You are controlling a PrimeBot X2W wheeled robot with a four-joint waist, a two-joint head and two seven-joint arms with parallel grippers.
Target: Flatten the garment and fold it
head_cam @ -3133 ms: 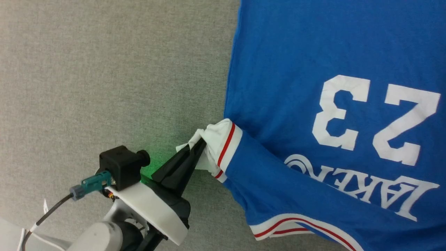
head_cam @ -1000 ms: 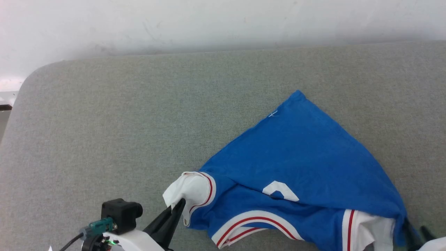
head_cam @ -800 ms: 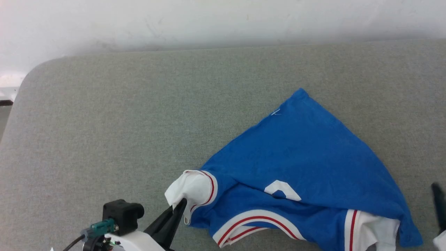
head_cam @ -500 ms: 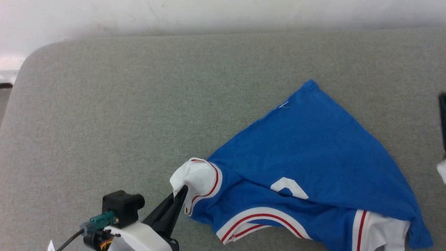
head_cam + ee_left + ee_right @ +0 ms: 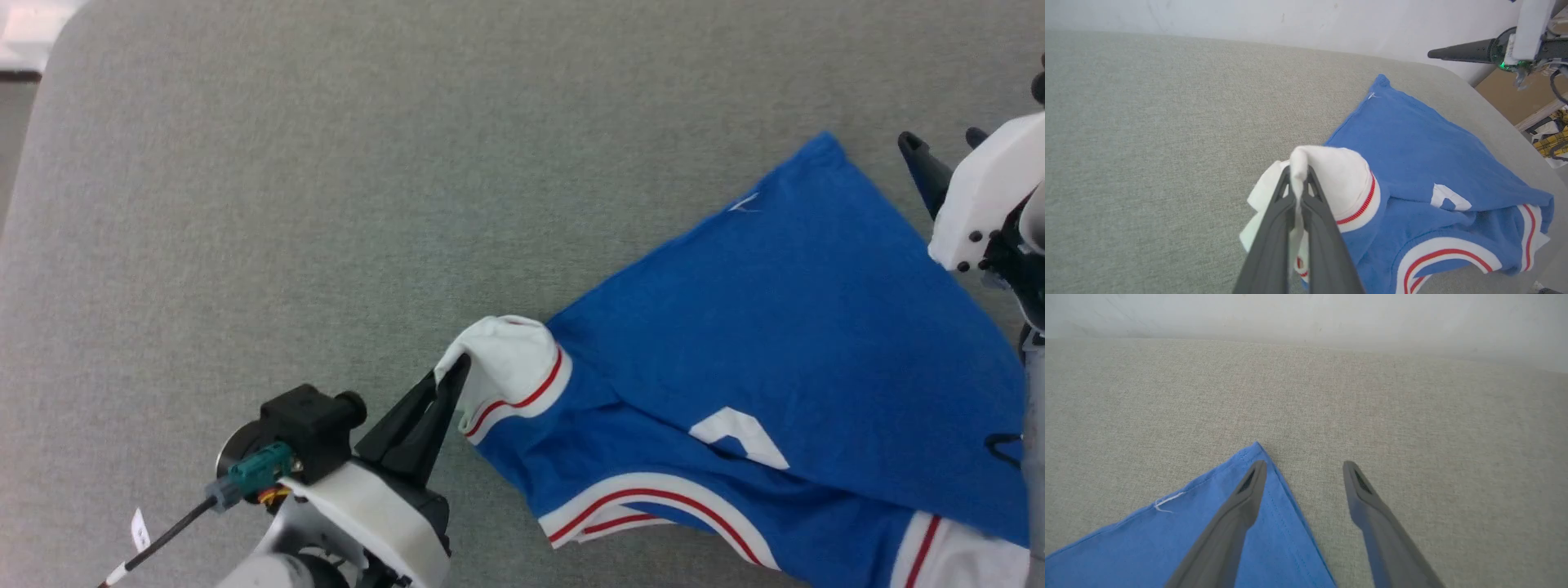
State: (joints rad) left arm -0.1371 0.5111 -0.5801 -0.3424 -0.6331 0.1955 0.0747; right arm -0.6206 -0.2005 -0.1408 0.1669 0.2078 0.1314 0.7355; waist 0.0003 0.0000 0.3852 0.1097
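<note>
1. While our left end effector [image 5: 455,369] keeps its fingers pressed together on the white sleeve [image 5: 510,367] of the jersey T-shirt [image 5: 775,327], the shirt lies rumpled on the grey worktop [image 5: 245,204], spreading away to that end effector's right.
2. Our right end effector [image 5: 1303,463] has its fingers wide apart and holds nothing. The shirt's blue hem corner [image 5: 1251,457] sits just beneath one fingertip, and the other fingertip is over bare worktop. We cannot tell whether the finger touches the cloth.
3. We judge that we are in the flattening step. The body is doubled over itself, with a scrap of white numeral [image 5: 739,433] and the red-and-white collar trim [image 5: 653,498] showing beyond the left end effector, so nothing is ready to fold.
4. The next move, as we read it, calls for shifting the right end effector until the hem corner lies between its fingers. We would then close on the corner and draw the two end effectors apart to stretch the shirt flat.
5. Thin jersey slips easily, so we would want a deep bite on that corner.
</note>
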